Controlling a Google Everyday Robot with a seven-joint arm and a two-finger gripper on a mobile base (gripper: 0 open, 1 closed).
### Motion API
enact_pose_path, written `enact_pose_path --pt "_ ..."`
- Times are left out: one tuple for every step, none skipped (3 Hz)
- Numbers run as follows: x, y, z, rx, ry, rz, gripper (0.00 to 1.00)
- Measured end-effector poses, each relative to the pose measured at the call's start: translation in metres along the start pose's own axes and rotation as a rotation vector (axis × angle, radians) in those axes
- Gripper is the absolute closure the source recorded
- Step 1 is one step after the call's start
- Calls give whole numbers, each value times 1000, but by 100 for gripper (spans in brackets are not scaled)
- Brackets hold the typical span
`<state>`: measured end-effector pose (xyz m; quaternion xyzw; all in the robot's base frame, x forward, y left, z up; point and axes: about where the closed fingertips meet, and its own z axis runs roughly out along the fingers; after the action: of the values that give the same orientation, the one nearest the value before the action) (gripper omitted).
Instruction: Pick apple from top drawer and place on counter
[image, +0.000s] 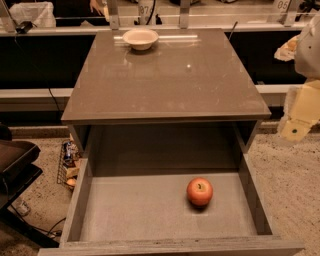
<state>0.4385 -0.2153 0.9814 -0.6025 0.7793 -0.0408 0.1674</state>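
Note:
The apple (200, 192) is small, round and red-orange with a dark stem dimple. It lies on the flat grey floor of the open top drawer (130, 210), right of the middle. The counter (165, 80) is the glossy grey-brown cabinet top above and behind the drawer. My gripper (296, 130) hangs at the far right edge of the view, beside the counter's right front corner. It is well above and to the right of the apple and touches nothing.
A cream bowl (140, 38) stands at the back of the counter. A wire basket with packets (69, 165) sits on the floor left of the cabinet. A dark chair (15, 165) is at the left edge. A shelf rail runs behind the cabinet.

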Motion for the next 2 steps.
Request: enact_pose_path --pt "0 0 0 0 0 0 0" --pt "2 -8 22 -13 35 16 0"
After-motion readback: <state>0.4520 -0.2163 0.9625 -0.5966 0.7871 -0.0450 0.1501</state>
